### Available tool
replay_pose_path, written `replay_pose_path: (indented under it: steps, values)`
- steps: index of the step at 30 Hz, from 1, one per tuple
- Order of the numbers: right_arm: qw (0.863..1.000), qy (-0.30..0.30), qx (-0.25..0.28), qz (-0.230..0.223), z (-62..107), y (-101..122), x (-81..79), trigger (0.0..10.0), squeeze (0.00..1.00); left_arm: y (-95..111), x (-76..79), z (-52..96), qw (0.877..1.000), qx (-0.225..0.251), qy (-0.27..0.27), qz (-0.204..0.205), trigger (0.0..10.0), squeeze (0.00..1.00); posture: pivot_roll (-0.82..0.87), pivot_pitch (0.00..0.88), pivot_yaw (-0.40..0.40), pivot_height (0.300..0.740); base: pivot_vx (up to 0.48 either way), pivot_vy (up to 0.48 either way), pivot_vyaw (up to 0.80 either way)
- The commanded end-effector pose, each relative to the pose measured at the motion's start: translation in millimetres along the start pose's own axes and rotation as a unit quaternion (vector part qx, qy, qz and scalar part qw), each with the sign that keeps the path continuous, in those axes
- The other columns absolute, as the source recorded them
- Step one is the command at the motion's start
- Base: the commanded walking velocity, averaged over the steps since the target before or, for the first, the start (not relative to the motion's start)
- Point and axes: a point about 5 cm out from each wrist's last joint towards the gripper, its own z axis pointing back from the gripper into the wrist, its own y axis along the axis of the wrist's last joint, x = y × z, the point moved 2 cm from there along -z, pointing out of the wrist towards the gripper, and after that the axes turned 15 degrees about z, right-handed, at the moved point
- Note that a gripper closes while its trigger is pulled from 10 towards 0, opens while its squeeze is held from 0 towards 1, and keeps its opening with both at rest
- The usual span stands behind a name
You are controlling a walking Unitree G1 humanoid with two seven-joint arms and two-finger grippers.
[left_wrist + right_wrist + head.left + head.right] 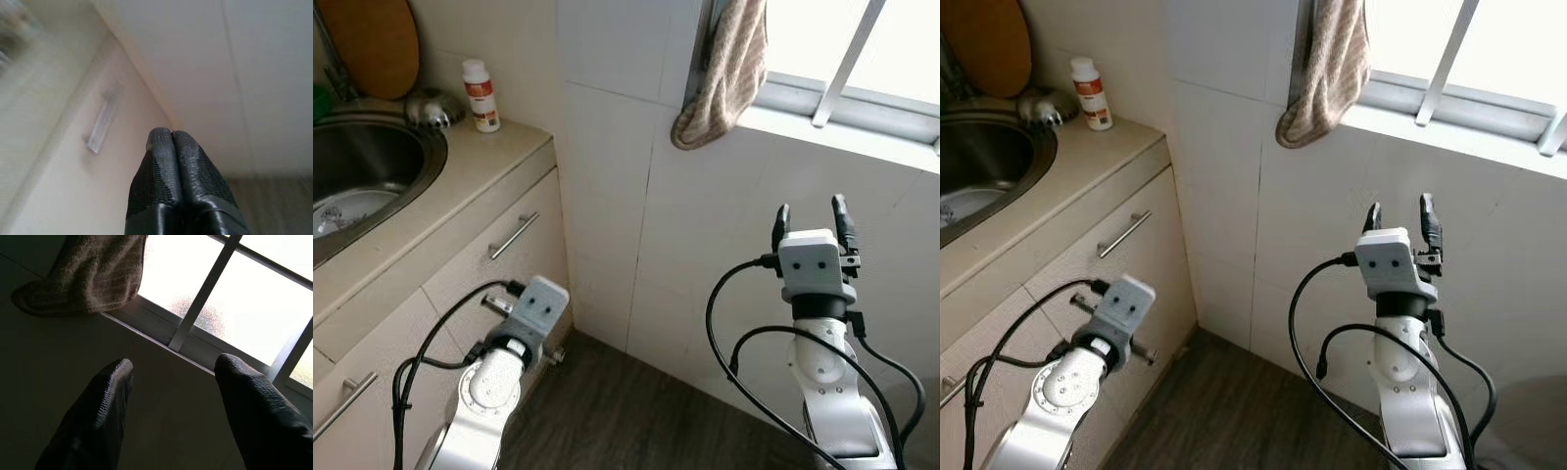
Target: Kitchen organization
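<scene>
Two silver arms fill the bottom of the frame, nearest the camera. At lower right the right gripper (813, 217) points up at the white tiled wall (607, 176) with its black fingers apart and nothing between them. At lower left the left gripper (171, 142) has its fingers pressed together, empty, aimed at the cream cabinet front (460, 284) and its metal handle (514, 236). Largest in the room is that tiled wall, running through the centre, with a bright barred window (862, 59) at upper right above a pale sill. A beige countertop (470, 166) takes the left side, holding a round steel sink (372, 166) at the left edge. Dark wood-look floor (626, 411) shows at bottom centre. The likeliest thing to tidy is the tan cloth (724, 73), hanging from the window frame at top centre, well above the right gripper. It looks soft, light and limp, so it would sag and bunch when taken; pinching a thick fold near its lower rounded end seems the safest hold. Smaller items sit at upper left: a wooden board (372, 39) leaning on the wall, a small metal piece (431, 108) beside the sink, and a white bottle (481, 95) with a red label, probably light, rigid and smooth.
</scene>
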Motion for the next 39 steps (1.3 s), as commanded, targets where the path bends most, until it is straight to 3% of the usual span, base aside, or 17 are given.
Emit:
replay_pose_path:
  steps: [1,10,12,15,19,21,25,29,32,35,39]
  values:
    - [1.000,-0.006,0.003,-0.001,-0.1,0.8,0.7,10.0,0.00,17.6,-2.9,-2.3,0.998,0.056,0.017,-0.011,10.0,0.00,0.17,0.000,-0.052,0.740,0.000,0.000,0.00]
    - [1.000,-0.006,0.007,-0.004,-1.0,2.5,-0.6,10.0,0.00,40.5,3.0,-0.6,0.991,0.137,-0.001,0.004,10.0,0.00,0.17,0.000,-0.050,0.740,0.000,0.000,0.00]
    - [1.000,-0.007,0.008,-0.005,-0.9,3.3,-0.9,10.0,0.00,47.2,4.7,0.8,0.987,0.156,-0.008,0.025,10.0,0.00,0.17,0.000,-0.050,0.740,0.000,0.000,0.00]
    - [1.000,-0.009,0.011,-0.008,-1.7,4.7,-0.6,10.0,0.00,69.6,2.7,2.2,0.974,0.219,-0.009,0.053,10.0,0.00,0.16,0.000,-0.054,0.740,0.000,0.000,0.00]
    - [1.000,-0.011,0.018,-0.010,-3.0,6.7,0.0,10.0,0.00,87.1,7.1,2.1,0.962,0.266,-0.024,0.061,10.0,0.00,0.17,0.000,-0.060,0.740,0.000,0.000,0.00]
    - [1.000,-0.011,0.018,-0.012,-3.8,6.8,-0.4,10.0,0.00,89.3,12.3,0.5,0.959,0.268,-0.044,0.083,10.0,0.00,0.17,0.000,-0.064,0.740,0.000,0.000,0.00]
    - [1.000,-0.009,0.020,-0.017,-5.5,8.5,-3.1,10.0,0.00,87.4,23.9,1.6,0.953,0.275,-0.092,0.088,10.0,0.00,0.17,0.000,-0.073,0.740,0.000,0.000,0.00]
    - [0.999,-0.007,0.026,-0.021,-7.9,11.3,-5.7,10.0,0.00,71.0,23.1,-14.6,0.958,0.251,-0.103,0.096,10.0,0.00,0.17,0.000,-0.070,0.740,0.000,0.000,0.00]
    - [0.999,-0.012,0.025,-0.019,-8.1,10.8,-3.2,10.0,0.00,51.5,16.5,-31.7,0.965,0.207,-0.092,0.129,10.0,0.00,0.14,0.000,-0.054,0.740,0.000,0.000,0.00]
    - [1.000,-0.016,0.021,-0.017,-7.0,8.2,-0.8,10.0,0.00,50.9,22.8,-29.0,0.964,0.209,-0.108,0.122,10.0,0.00,0.15,0.000,-0.058,0.740,0.000,0.000,0.00]
    - [1.000,-0.013,0.019,-0.019,-6.8,7.2,-4.8,10.0,0.00,33.2,29.1,-29.0,0.968,0.187,-0.119,0.121,10.0,0.00,0.15,0.000,-0.056,0.740,0.000,0.000,0.00]
